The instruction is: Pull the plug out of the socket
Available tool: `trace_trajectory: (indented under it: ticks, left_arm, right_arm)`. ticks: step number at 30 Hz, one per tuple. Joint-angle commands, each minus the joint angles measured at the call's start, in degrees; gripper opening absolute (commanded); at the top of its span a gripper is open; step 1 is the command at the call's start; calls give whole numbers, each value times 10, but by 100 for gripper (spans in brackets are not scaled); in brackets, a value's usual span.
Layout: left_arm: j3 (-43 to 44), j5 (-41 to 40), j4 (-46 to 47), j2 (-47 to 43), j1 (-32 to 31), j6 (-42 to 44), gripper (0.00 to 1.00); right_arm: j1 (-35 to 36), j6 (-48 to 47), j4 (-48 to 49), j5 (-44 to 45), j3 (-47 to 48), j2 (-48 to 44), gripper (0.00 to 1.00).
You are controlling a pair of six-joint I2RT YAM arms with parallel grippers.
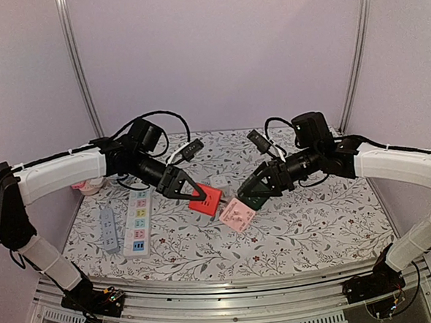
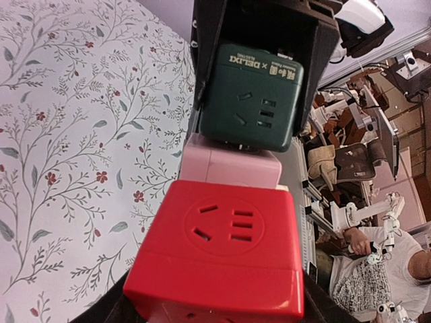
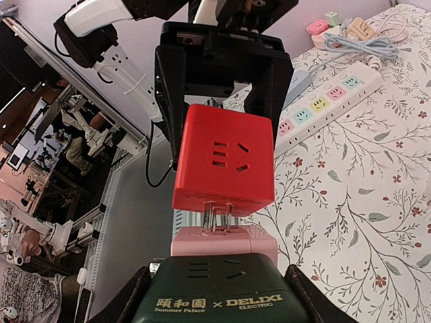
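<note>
Top view, left pincer (image 1: 190, 191): clamped on red cube plug (image 1: 205, 199).
Top view, right pincer (image 1: 261, 191): clamped on green DELIXI cube (image 1: 253, 202); pink socket cube (image 1: 238, 214) just past its tip.
Left wrist view, order outward: red cube plug, pink socket cube, green DELIXI cube.
Right wrist view, joint: prongs (image 3: 217, 217) of red cube plug exposed, tips in pink socket cube; pink flush on green.

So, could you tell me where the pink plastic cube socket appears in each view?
Top external: pink plastic cube socket, centre, right of red plastic cube.
Left wrist: pink socket, centre, between red cube and green plastic cube.
Right wrist: pink socket, low centre, under red cube.
Shared landmark: red cube.
</note>
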Motion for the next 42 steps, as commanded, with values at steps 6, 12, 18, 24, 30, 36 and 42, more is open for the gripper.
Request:
trace_trajectory:
  ticks: [6,12,18,24,30,36,42]
  left_arm:
    - [12,11,6,-43,17,-2,38]
    - [15,13,3,-31,16,-7,35]
    - [17,9,-5,-27,15,-4,34]
    - [19,9,-8,-23,14,-2,32]
    - [20,-18,-11,-27,14,1,29]
    - [20,-19,-11,-46,23,4,27]
    - [17,-26,-15,-85,44,11,27]
  right_arm:
    - [2,-22,-14,3,36,29,26]
    - [20,-73,-94,59,65,52,26]
    - [35,-128,-144,63,93,79,26]
    - [49,-141,-172,78,109,95,26]
    - [52,-150,-177,64,112,101,25]
    - [46,-146,-168,41,107,93,25]
    - [24,-102,-109,6,83,75,25]
